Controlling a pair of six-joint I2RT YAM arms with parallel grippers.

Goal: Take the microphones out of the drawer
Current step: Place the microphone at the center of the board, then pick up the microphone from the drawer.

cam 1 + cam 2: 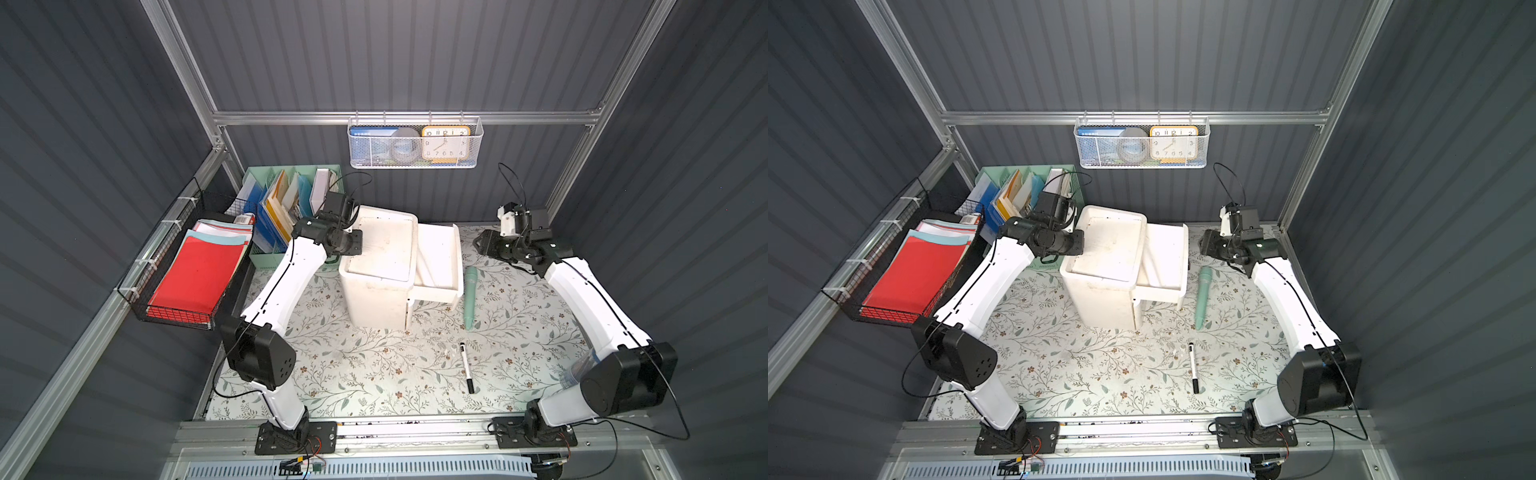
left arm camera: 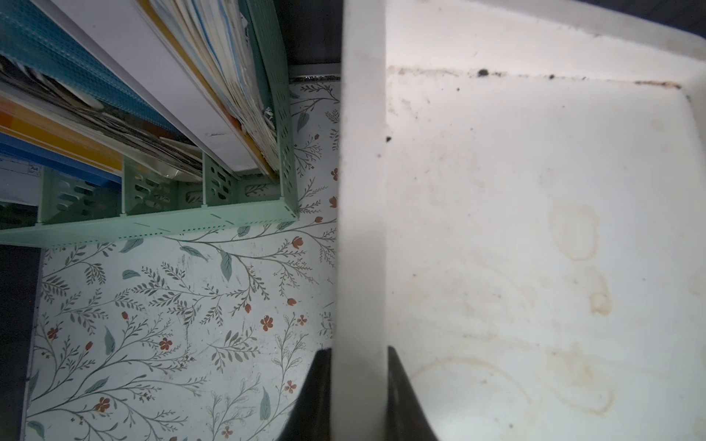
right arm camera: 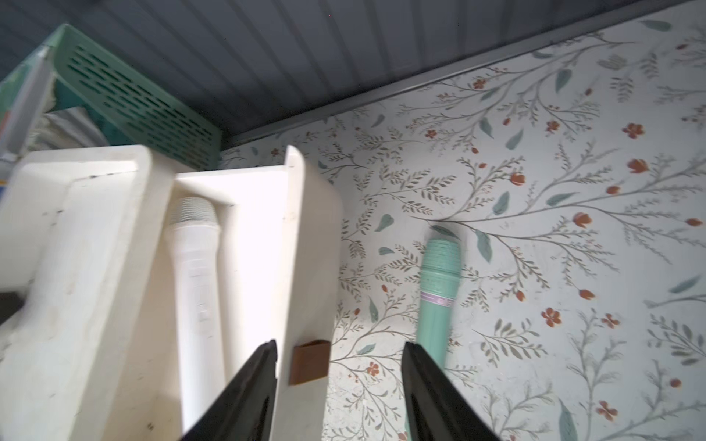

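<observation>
Jaws of the left gripper [image 2: 359, 353] pinch the white plastic cabinet [image 2: 361, 191] by its rim; those of the right gripper [image 3: 340, 343] stand apart, empty, near the pulled-out white drawer [image 3: 305, 229]. A white plastic microphone [image 3: 196, 275] lies inside, not yet lifted; a mint-green microphone [image 3: 435, 305] lies on the floral mat [image 3: 573, 248].

**Clutter Around the Two Grippers**

A mint file organizer [image 2: 160, 223] packed with folders stands just beside the left gripper [image 2: 359, 351]. A black wire tray [image 1: 166, 318] of red paper sits farther out on that side. A marker [image 1: 466, 368] lies well apart from the right gripper [image 1: 482, 244], toward the arm bases. A mesh basket [image 1: 374, 160] holding a clock [image 1: 445, 143] hangs above both.
</observation>
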